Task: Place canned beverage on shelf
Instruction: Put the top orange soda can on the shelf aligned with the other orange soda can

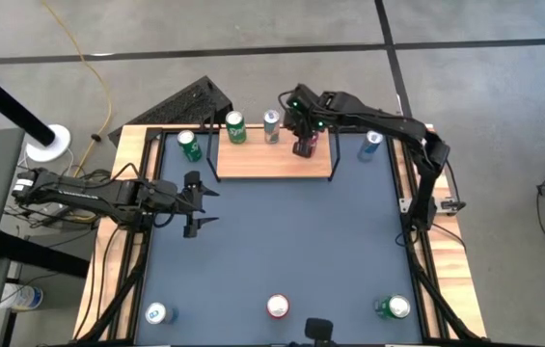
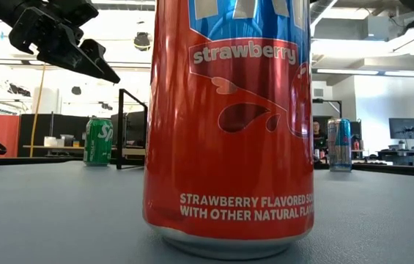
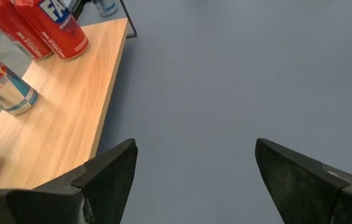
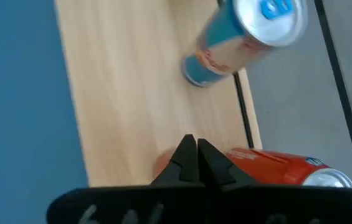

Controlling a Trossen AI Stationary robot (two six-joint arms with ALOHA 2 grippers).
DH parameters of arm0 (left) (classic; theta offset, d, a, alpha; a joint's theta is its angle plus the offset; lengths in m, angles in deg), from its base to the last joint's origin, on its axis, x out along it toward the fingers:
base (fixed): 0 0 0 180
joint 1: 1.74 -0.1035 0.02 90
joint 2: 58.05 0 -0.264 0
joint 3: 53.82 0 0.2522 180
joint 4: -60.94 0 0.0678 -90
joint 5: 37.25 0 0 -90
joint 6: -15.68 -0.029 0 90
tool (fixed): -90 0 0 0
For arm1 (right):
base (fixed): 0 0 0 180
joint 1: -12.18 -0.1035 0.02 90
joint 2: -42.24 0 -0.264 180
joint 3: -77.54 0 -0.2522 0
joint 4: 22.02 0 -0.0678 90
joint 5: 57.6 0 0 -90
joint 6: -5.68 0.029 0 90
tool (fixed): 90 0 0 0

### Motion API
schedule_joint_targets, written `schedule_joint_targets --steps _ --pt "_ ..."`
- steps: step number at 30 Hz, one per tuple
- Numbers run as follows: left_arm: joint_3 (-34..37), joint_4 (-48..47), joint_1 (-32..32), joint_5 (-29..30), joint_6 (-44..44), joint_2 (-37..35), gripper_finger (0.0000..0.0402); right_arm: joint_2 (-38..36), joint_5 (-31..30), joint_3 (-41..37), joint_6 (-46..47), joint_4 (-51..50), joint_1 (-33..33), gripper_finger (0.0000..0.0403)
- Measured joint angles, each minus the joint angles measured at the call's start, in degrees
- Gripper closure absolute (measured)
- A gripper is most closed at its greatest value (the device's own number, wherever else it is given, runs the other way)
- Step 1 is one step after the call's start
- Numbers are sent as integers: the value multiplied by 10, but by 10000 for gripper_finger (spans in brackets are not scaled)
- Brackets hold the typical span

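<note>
The shelf [image 1: 272,162] is a light-wood board with black wire ends, at the table's far edge. On it stand a green can [image 1: 236,126], a silver-blue can [image 1: 271,125] and, toward its right end, red cans [image 3: 63,30]. My right gripper [image 1: 304,146] hangs over that right end, pointing steeply down. In the right wrist view its fingers [image 4: 192,149] are shut with nothing between them, with a red can [image 4: 281,169] just beside them and the silver-blue can [image 4: 244,37] farther along the board. My left gripper [image 3: 194,155] waits open above the table's left side [image 1: 195,204].
A green can [image 1: 189,145] stands on the table left of the shelf and a blue can [image 1: 372,143] right of it. Near the front edge stand a blue-white can [image 1: 156,313], a red strawberry can [image 2: 228,125] and a green can [image 1: 395,306].
</note>
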Motion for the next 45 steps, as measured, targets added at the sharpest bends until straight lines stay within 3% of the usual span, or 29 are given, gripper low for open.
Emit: schedule_joint_targets --steps 11,45 --pt "0 -1 0 0 0 0 86 2 29 -12 -2 -6 12 403" --pt "0 -1 0 0 0 0 86 5 29 -11 -13 -17 15 403"
